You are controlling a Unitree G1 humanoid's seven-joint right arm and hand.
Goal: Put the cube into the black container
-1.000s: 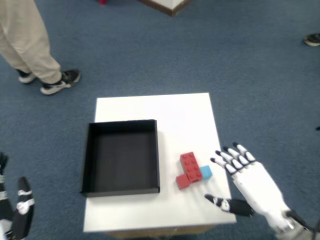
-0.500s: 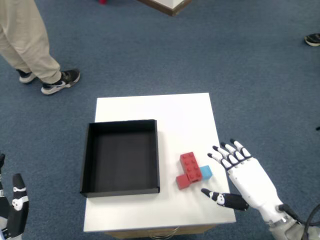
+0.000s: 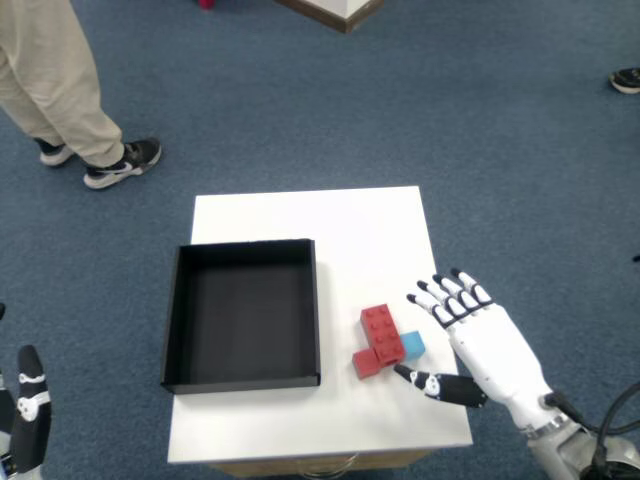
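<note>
A red brick piece (image 3: 376, 340) with a small blue cube (image 3: 411, 346) stuck to its right side lies on the white table (image 3: 340, 225), just right of the black container (image 3: 243, 313). The container is a shallow square tray with nothing in it. My right hand (image 3: 478, 345) hovers at the table's right front corner, open, fingers spread and thumb pointing left toward the blue cube. The fingertips (image 3: 428, 294) are a short way beyond the cube and touch nothing.
The left hand (image 3: 25, 415) shows at the bottom left corner, off the table. A person's legs and shoes (image 3: 95, 150) stand on the blue carpet at the upper left. The table's right edge runs beneath my right hand.
My right hand has moved left and slightly forward, closer to the red and blue pieces. The pieces and the container have not moved.
</note>
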